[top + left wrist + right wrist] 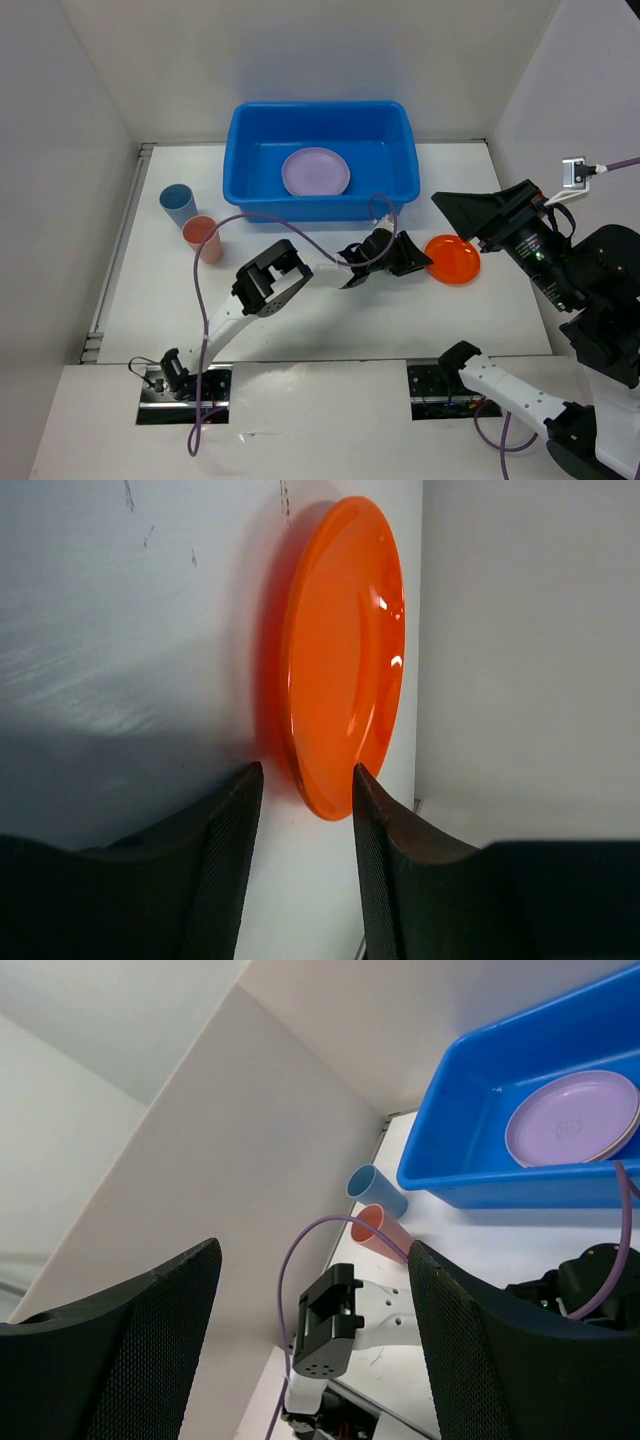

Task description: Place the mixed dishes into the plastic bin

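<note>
- The left gripper [307, 780] is reaching across to a small round orange plastic plate [453, 259]. Its jaws are standing apart with the plate's near rim sitting between them, not clamped on it.
- That orange plate is lying flat on the white table [330, 330], outside the tub and near its front right corner.
- The large rectangular bright blue plastic bin [322, 206] is sitting at the far middle of the table.
- A round lavender plastic plate [316, 171] is resting flat on the bin's floor.
- A light blue plastic tumbler cup [178, 205] and a salmon-pink plastic tumbler cup [204, 238] are waiting close together on the table, left of the bin.
- The right gripper [315, 1250] is hanging raised over the table's right side, jaws spread wide and gripping nothing.
</note>
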